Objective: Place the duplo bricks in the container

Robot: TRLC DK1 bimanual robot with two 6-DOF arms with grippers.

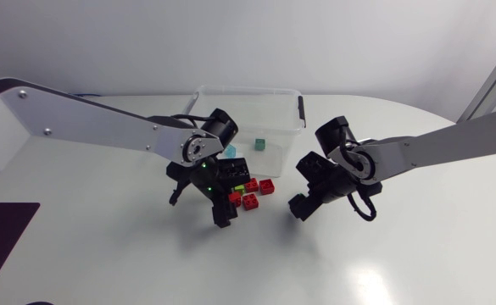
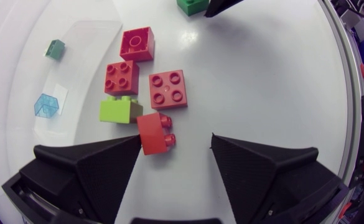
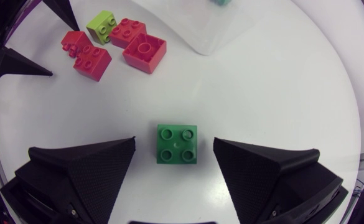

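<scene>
"Well, how far were we?"
"Barely started. My left gripper [image 2: 175, 140] hung spread over a tipped red brick [image 2: 154, 134], four neighbours [image 2: 168, 89] loose on the counter [image 2: 262, 81]; the container [image 1: 248, 89] held two small cubes [image 1: 261, 144]; my right gripper [image 3: 174, 142] straddled, unclosed, the green brick [image 3: 177, 144]."

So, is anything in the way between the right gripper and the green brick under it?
Nothing visible. The green brick lies studs-up on the table between the open fingers of the right gripper, touching neither. The red bricks and the lime brick sit ahead, well apart from it.
</scene>
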